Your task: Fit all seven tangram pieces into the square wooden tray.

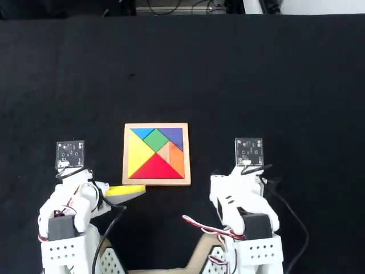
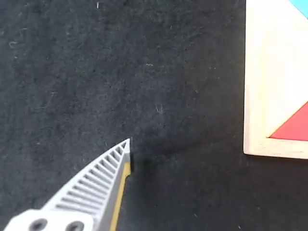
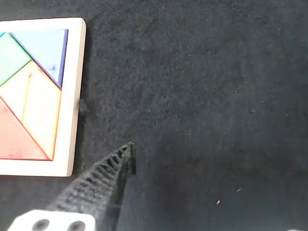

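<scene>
The square wooden tray (image 1: 155, 182) lies at the table's middle front, with flat pieces filling it edge to edge: a yellow triangle (image 1: 138, 157), a red triangle (image 1: 155, 169), a green square (image 1: 155, 140), and blue, purple and orange pieces. My left gripper (image 1: 136, 192) is wide open and holds nothing; its yellow-edged tip (image 2: 127, 153) rests low just off the tray's front left corner (image 2: 274, 147). My right gripper (image 3: 129, 153) is open too, dark fingers apart, beside the tray's right rim (image 3: 77, 96). Red (image 2: 291, 127) shows in the tray corner.
Black cloth covers the whole table (image 1: 256, 85). Both white arm bases stand at the front edge, the right one (image 1: 242, 200) folded back, with red and black cables (image 1: 199, 225) between them. Two square camera circuit boards sit on the arms.
</scene>
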Motion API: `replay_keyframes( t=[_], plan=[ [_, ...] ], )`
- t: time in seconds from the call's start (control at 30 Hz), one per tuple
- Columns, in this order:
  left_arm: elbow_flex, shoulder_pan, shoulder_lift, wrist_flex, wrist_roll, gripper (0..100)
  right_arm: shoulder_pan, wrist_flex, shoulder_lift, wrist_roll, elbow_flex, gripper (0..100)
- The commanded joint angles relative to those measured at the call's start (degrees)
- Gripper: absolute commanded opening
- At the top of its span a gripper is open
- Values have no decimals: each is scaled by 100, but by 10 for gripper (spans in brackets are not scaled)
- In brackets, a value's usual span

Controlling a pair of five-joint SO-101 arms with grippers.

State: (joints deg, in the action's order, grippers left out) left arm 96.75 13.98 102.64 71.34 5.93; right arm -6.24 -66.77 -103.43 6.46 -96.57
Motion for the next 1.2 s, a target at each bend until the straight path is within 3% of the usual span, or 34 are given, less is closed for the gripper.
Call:
replay_keyframes(
  t=[0.0, 0.17, 0.23, 0.33, 0.43, 0.5, 0.63, 0.67, 0.73, 0.8, 1.17],
  plan=[
    [66, 84, -18, 53, -167, 513, 79, -281, -382, 18, 4, 606],
    [66, 66, -9, 62, -149, 119, 132, -721, -382, 53, 4, 605],
    [66, 66, 0, 70, -149, 17, 237, -721, -382, 53, 4, 605],
    [66, 119, 0, 70, -185, 104, 413, -721, -374, 53, 4, 600],
    [66, 119, 0, 70, -193, 85, 633, -721, -374, 53, 4, 508],
    [66, 119, 0, 70, -185, 27, 651, -721, -374, 53, 4, 381],
    [66, 110, 0, 62, -185, 27, 633, -721, -374, 53, 4, 45],
    [66, 110, 0, 62, -185, 28, 633, -721, -374, 53, 4, 2],
    [66, 110, 0, 62, -185, 30, 677, -721, -374, 62, 4, 53],
    [66, 110, -9, 62, -185, 30, 642, -721, -374, 62, 4, 11],
    [66, 119, -9, 62, -185, 29, 633, -721, -374, 62, 4, 11]
  ],
)
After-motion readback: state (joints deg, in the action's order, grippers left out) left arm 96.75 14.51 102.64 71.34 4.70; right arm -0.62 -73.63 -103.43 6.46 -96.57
